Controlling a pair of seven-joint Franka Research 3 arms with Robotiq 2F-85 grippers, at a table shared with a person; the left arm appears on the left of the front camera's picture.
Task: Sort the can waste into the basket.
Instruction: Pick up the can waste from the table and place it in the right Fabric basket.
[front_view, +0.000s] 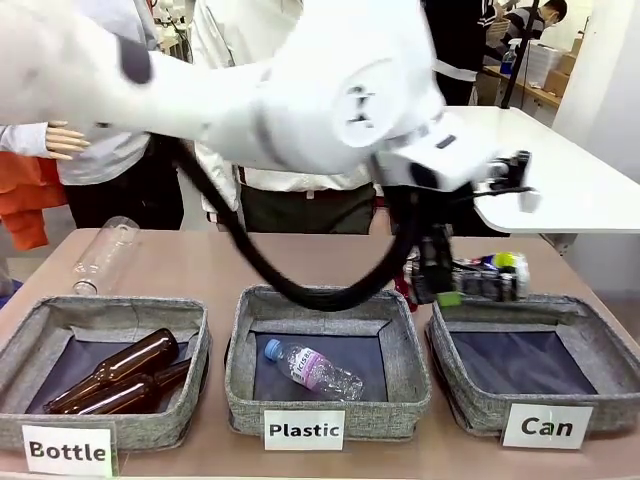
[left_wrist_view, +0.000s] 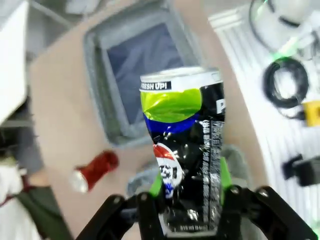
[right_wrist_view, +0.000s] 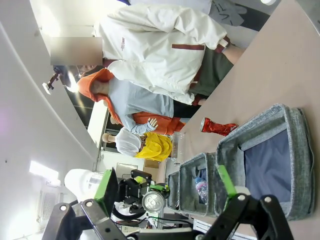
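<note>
Brown bottles lie in the left Bottle basket, a clear bottle in the Plastic basket. Beyond lies the red can on the table – the left gripper, clamped on the dark can, hangs at the far edge of the Can basket, rightmost. The right gripper gapes wide – nothing held

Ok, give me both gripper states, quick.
Left gripper: closed on the dark can.
Right gripper: open, holding nothing.
</note>
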